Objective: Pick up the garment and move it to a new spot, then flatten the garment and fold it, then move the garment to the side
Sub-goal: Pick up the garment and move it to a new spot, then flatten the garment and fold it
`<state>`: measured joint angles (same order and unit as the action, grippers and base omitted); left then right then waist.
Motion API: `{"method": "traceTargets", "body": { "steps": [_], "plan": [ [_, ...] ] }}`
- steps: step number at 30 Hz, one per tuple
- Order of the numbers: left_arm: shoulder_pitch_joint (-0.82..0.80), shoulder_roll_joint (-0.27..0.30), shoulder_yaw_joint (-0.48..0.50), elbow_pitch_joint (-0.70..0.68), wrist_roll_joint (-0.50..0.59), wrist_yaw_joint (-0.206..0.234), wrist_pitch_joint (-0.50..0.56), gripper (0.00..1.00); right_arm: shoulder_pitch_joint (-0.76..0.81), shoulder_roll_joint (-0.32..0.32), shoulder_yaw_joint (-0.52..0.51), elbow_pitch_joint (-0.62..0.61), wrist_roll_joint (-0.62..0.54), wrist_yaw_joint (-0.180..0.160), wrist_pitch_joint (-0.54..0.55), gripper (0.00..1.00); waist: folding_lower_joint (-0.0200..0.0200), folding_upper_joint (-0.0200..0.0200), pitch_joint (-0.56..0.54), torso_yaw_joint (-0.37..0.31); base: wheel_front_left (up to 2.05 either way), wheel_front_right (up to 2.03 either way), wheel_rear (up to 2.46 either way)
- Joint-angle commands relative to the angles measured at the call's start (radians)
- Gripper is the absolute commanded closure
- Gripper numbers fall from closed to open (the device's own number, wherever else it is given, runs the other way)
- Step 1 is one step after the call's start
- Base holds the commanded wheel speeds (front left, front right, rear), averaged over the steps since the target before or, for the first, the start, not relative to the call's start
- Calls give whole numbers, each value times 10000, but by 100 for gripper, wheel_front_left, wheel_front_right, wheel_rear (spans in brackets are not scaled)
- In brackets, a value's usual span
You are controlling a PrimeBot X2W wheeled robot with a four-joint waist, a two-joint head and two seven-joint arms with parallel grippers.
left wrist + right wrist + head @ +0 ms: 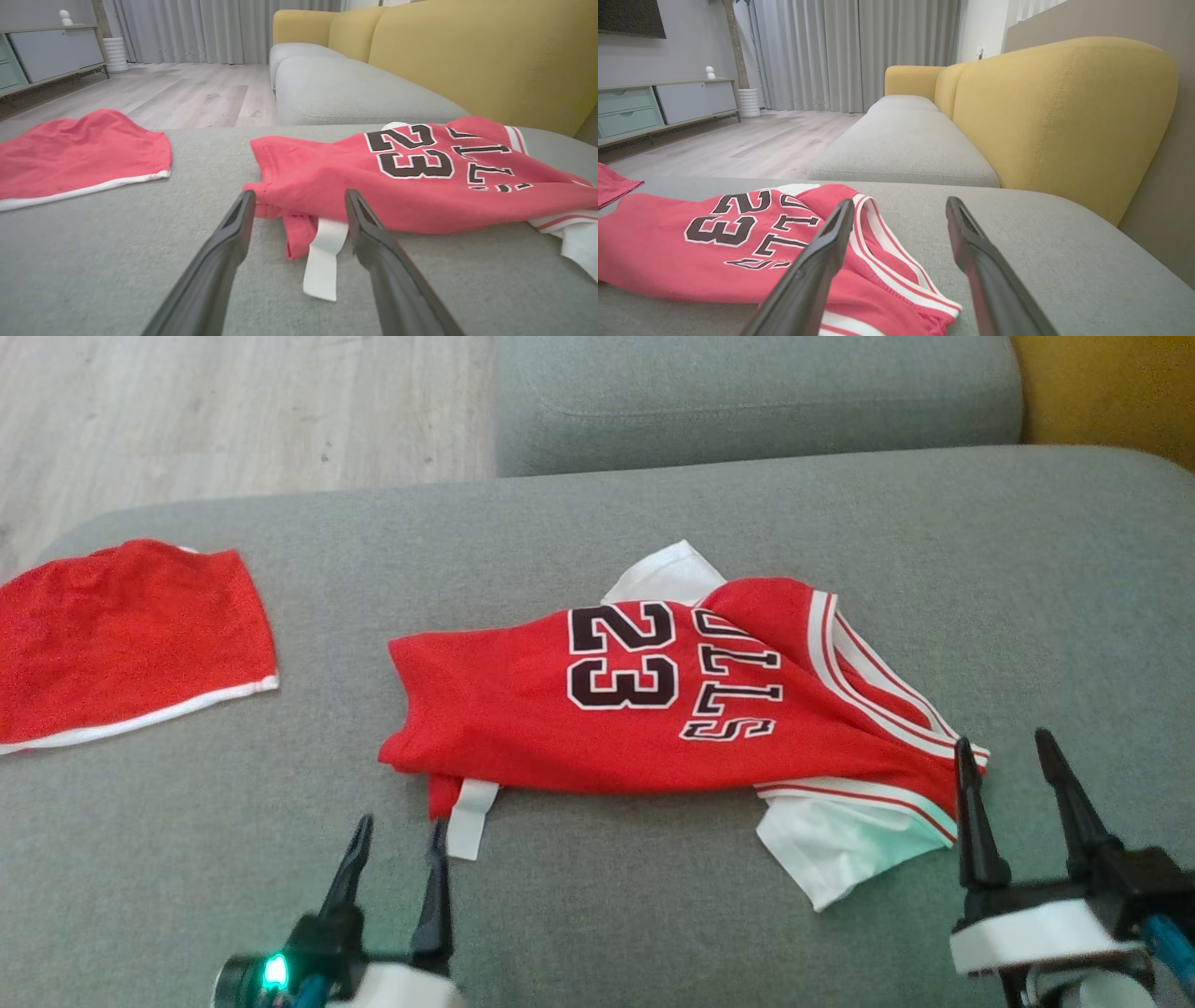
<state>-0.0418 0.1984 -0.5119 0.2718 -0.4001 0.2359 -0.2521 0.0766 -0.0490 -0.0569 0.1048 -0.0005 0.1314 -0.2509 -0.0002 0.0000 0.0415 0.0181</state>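
Hovering low over the grey cushion, both grippers are empty right now. The left gripper has its jaws spread as wide as they go, nothing between them. The red jersey starts just past its fingertips: the bunched hem corner sits right ahead of the gap. A white strip poking out from under that hem lines up between the two fingers in the left wrist view. Can't tell if either tip actually touches cloth.

The right gripper is the same deal, jaws wide apart and holding nothing. Its inner finger's tip sits right at the jersey's striped edge (contact or not, can't say), while the outer finger is over bare cushion. A white layer sticks out from under the jersey just inside of that inner finger.

So the jersey lies crumpled and sideways, "23" facing up, stretched across the space between the two grippers and a bit ahead of them. A second red garment with white trim lies well off to the outer side of the left gripper, apart from the jersey.
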Motion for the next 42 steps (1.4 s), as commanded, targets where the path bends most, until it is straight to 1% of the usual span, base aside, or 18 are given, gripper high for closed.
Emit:
{"method": "traceTargets", "body": {
  "steps": [1, 3, 4, 10, 17, 23, 35, 38, 42],
  "plan": [
    [-44, -29, 598, -355, 162, -61, -96, 0, -68, -62, 162, -267, -50, -7, -109, 0, 2, 0, -103, 104, 0, 0, 0],
    [315, -137, 1001, -367, 408, -204, -96, 0, 80, -54, 134, -216, -114, -7, -109, 0, 2, 0, -172, 173, 0, 0, 0],
    [617, -294, 1375, -348, 596, -406, -96, 0, 206, -48, 108, -161, -144, -7, -109, 0, 2, 0, -235, 228, 0, 0, 0],
    [1049, -770, 2282, -230, 1147, -920, -97, 0, 316, -36, 94, -70, -160, -7, -109, 0, 2, 0, -312, 312, 0, 0, 0],
    [1172, -1091, 2986, -88, 1620, -1436, -97, 0, 304, -28, 143, -45, -147, -7, -109, 0, 2, 0, -363, 366, 0, 0, 0],
    [1175, -1244, 3498, -20, 1913, -1708, -97, 0, 293, -24, 258, -6, -97, -7, -109, 0, 2, 0, -362, 388, 0, 0, 0],
    [1009, -1419, 3961, -63, 2292, -2018, -97, 0, 149, -20, 497, 60, 5, -7, -109, 0, 2, 0, -196, 218, 0, 0, 0],
    [643, -1438, 3891, 61, 2361, -2254, -97, 0, -7, -20, 572, 44, 45, -7, -109, 0, 2, 0, -36, 98, 0, 0, 0],
    [-242, -1458, 3697, 481, 2357, -2534, -97, 0, -269, -77, 754, 24, 93, -7, -109, 0, 2, 0, 244, -117, 0, 0, 0]
  ]
}}
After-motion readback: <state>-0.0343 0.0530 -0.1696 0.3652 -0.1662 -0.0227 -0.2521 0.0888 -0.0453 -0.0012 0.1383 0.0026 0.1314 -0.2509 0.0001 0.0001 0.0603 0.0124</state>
